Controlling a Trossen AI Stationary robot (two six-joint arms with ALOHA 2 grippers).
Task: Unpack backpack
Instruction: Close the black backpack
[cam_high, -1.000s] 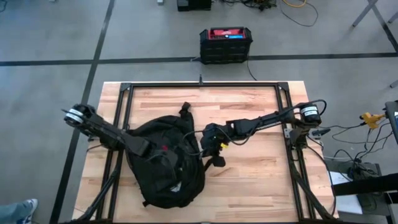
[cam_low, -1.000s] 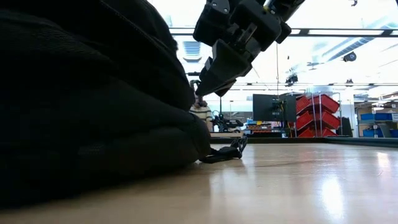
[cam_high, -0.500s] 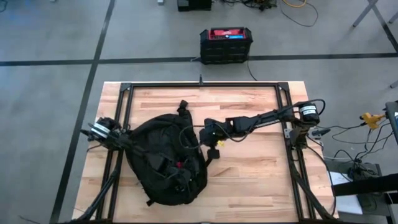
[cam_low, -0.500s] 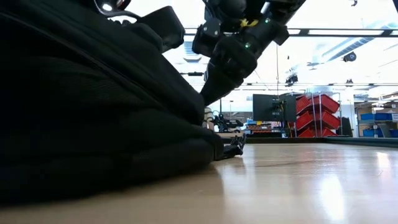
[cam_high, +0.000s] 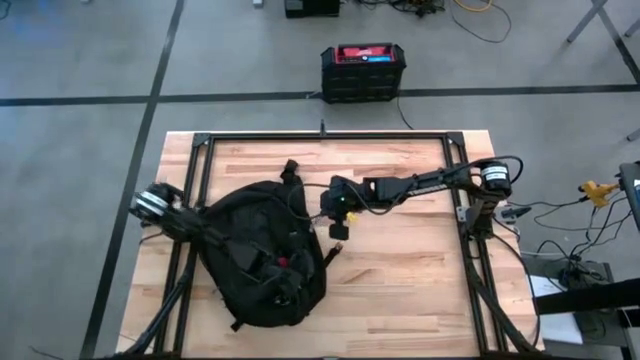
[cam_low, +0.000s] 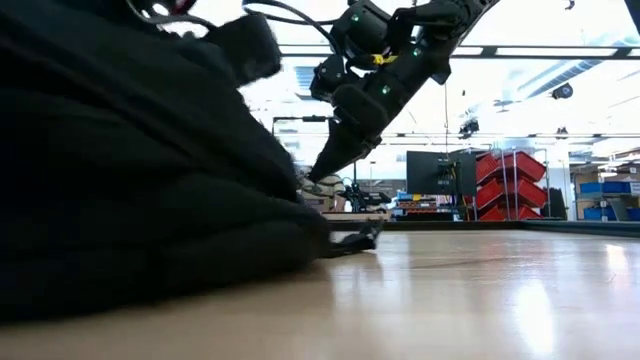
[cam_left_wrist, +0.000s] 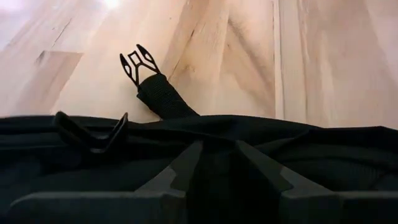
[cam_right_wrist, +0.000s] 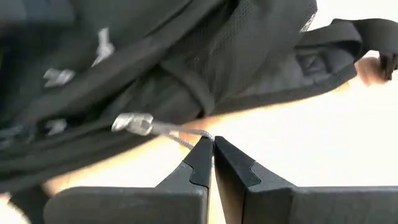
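Since a second ago the right gripper (cam_high: 322, 207) has drawn back toward the table's far edge, pulling a zipper cord (cam_right_wrist: 177, 134) taut from the backpack (cam_high: 258, 255).

On the wooden table (cam_high: 400, 290) the black backpack lies near the left edge, toward the front, a buckled strap (cam_left_wrist: 144, 78) trailing onto the bare wood. The right gripper's fingers (cam_right_wrist: 202, 163) are pinched together on the thin cord, whose metal pull (cam_right_wrist: 132, 123) hangs just off the fabric. The left gripper (cam_high: 290, 285) is pressed down on the pack; its fingers are apart.
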